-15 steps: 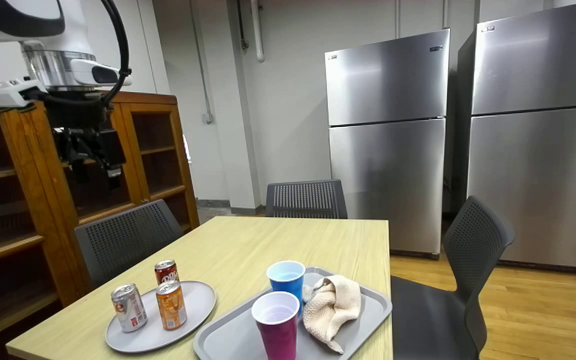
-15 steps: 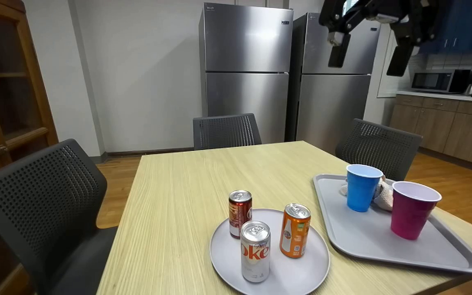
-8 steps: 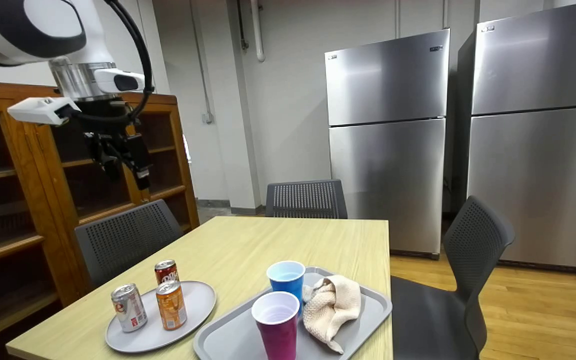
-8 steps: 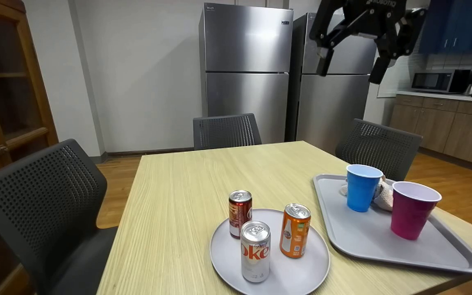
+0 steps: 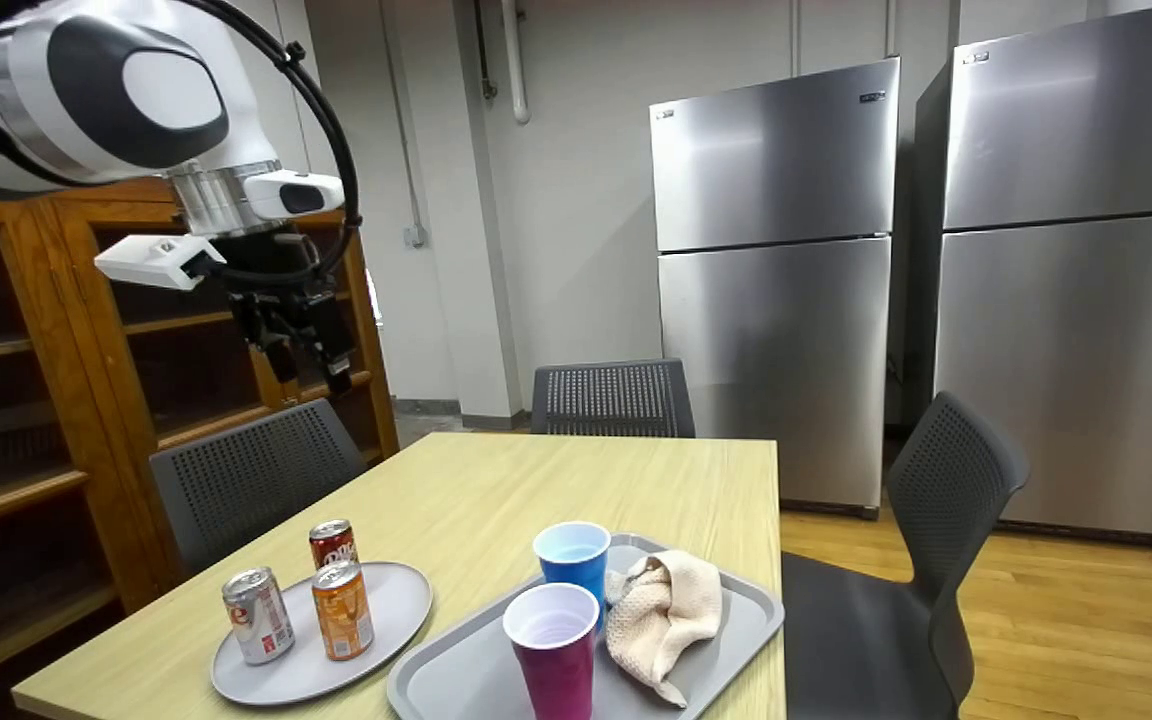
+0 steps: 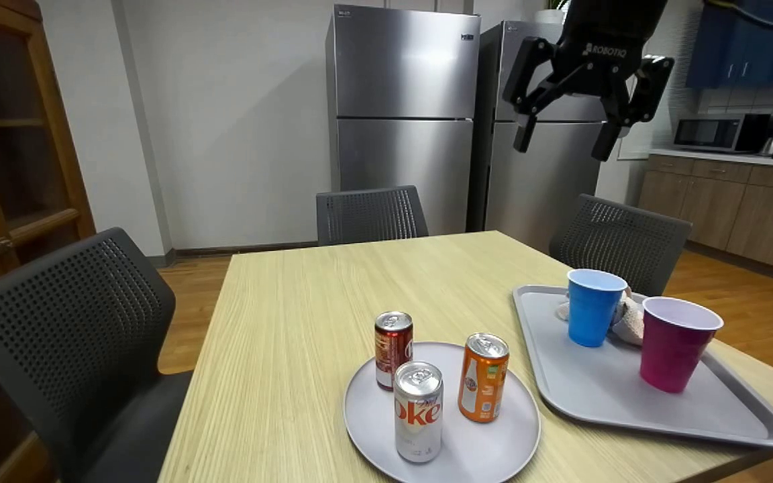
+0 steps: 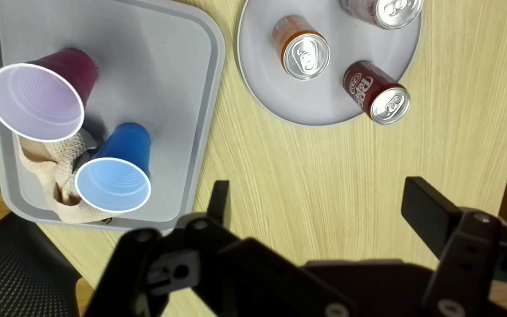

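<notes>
Wrist view: what does the hand [image 7: 317,200] look like there?

Its two fingers [image 7: 429,215] are spread wide apart, with only the grain of the tabletop [image 7: 288,176] showing between them.

Is it down among the things?

No, both exterior views have it hanging in the air, well above them. The white arm [image 5: 126,110] that carries it shows in an exterior view.

What sits below it, then?

A round gray plate [image 7: 310,99] and a gray tray [image 7: 174,79], near each other with a strip of tabletop between. Which of the two the hand is nearer to, I can't tell.

And on the plate?

A dark red can [image 7: 374,90] close to the rim, an orange can [image 7: 304,53] on the side toward the tray, and a silver can [image 6: 419,422] with red lettering, all three standing upright.

The tray?

A blue cup [image 7: 117,171] and a magenta cup [image 7: 49,90], both upright. A crumpled beige cloth [image 5: 661,620] lies just beside the blue cup; whether they touch, I can't make out.

Anything around the tabletop?

Dark gray chairs [image 5: 614,398] stand about it, and two steel fridges [image 5: 776,330] rise in front of a pale wall [image 6: 239,134].
</notes>
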### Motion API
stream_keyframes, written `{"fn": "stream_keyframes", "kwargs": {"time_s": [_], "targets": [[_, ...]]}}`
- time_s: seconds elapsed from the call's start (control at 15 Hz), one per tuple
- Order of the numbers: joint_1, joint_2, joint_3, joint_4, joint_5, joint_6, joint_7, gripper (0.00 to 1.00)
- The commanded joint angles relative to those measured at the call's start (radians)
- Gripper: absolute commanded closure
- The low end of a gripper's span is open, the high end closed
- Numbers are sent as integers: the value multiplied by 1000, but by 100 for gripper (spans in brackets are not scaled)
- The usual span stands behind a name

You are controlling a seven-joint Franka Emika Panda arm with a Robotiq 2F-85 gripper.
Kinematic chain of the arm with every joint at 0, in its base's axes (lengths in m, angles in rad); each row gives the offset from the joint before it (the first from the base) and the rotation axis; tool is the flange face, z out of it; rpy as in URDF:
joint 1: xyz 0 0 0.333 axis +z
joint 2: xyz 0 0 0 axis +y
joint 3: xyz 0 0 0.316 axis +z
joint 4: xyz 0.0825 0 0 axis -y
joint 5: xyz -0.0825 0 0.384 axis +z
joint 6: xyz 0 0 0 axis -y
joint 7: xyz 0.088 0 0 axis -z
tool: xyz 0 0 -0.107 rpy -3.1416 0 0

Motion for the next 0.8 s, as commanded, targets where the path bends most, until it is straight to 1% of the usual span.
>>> {"fn": "stream_keyframes", "kwargs": {"time_s": [0.0,0.2,0.4,0.73], "targets": [[-31,42,8,18,-57,26,20,0],[-44,65,-2,23,-94,28,8,0],[-46,88,-32,29,-112,33,-30,0],[-46,133,-117,33,-112,62,-127,0]]}}
